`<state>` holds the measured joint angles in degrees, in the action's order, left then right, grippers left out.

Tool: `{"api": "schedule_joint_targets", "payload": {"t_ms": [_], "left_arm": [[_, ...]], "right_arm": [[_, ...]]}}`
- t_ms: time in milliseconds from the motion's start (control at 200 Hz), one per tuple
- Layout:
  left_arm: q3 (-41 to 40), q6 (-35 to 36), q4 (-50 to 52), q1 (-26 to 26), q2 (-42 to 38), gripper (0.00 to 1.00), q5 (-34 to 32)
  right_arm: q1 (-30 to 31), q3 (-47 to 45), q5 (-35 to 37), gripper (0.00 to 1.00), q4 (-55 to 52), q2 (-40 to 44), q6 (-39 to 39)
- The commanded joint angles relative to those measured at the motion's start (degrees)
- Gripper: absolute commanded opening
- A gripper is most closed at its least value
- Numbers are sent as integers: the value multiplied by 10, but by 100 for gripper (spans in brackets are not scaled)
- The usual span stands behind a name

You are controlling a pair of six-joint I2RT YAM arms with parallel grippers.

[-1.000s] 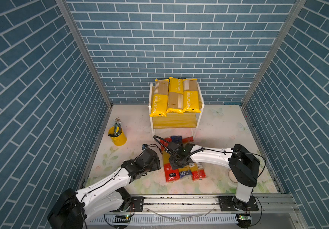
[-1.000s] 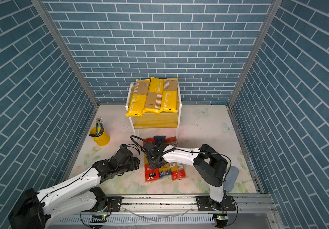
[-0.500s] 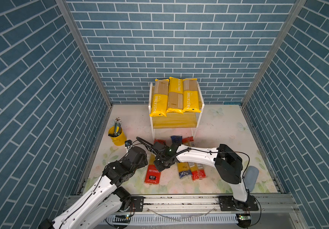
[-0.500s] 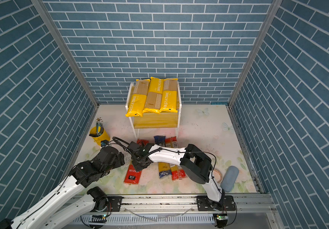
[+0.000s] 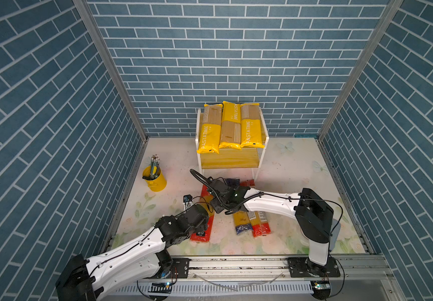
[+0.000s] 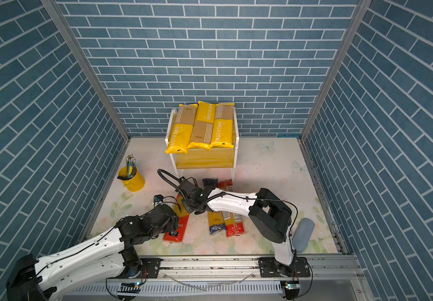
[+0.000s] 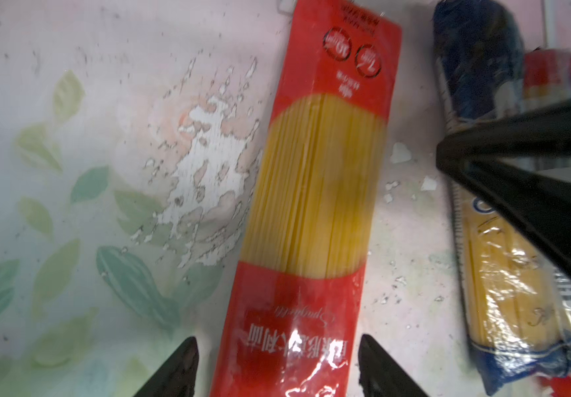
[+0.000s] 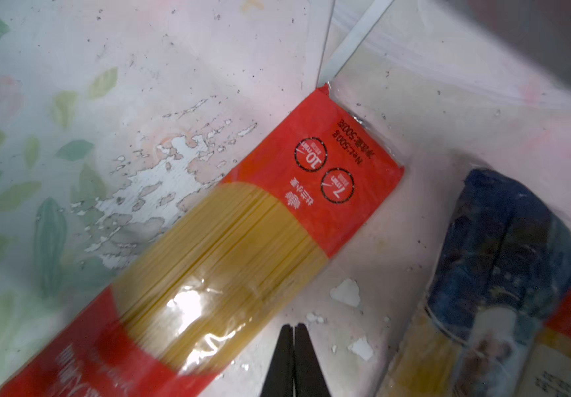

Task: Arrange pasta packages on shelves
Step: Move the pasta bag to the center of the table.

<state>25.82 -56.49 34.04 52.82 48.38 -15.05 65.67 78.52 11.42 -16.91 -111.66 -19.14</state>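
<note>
As it lies, red-ended bag [image 7: 311,192], lengthwise shelfward

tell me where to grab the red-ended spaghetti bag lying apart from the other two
Take the red-ended spaghetti bag from above, pinching across its narrow width near the yellow middle. It lies flat on the table with bare surface along both long edges. The open left gripper hangs over one red end, a finger on either side.
</note>
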Motion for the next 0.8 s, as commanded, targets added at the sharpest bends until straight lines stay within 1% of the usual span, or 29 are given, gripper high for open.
{"api": "schedule_joint_targets", "payload": {"t_ms": [0,60,75,125,255,270,330,380,455,525,615,645,795], "left_arm": [[-25,-57,-33,29,-13,73,1],[-30,-63,-31,41,-11,73,-1],[-32,-77,-28,43,-11,73,-3],[-37,-90,-19,48,-17,73,-11],[-63,-111,-10,50,-67,72,-25],[-66,-113,-9,50,-72,72,-26],[-68,-115,8,50,-85,72,-34],[-66,-112,16,51,-88,72,-38],[-61,-103,17,51,-84,72,-38],[-58,-92,2,54,-75,72,-31],[-55,-68,-50,66,-52,72,-10],[-54,-44,-76,72,-40,72,0],[-41,-10,-177,110,41,73,33]], "right_arm": [[3,42,-9,5,47,-42,38],[3,75,-33,5,41,-66,45],[4,83,-38,6,38,-72,47],[3,106,-55,5,32,-90,54],[4,173,-89,6,2,-136,63],[3,182,-90,6,-3,-155,65],[3,214,-95,6,-19,-181,67],[3,253,-90,6,-52,-208,67],[3,322,-58,6,-117,-251,66],[-1,354,-28,6,-158,-270,67],[-13,352,2,6,-187,-266,65],[-17,344,6,6,-189,-260,66],[-33,290,-14,6,-179,-220,65]]}}
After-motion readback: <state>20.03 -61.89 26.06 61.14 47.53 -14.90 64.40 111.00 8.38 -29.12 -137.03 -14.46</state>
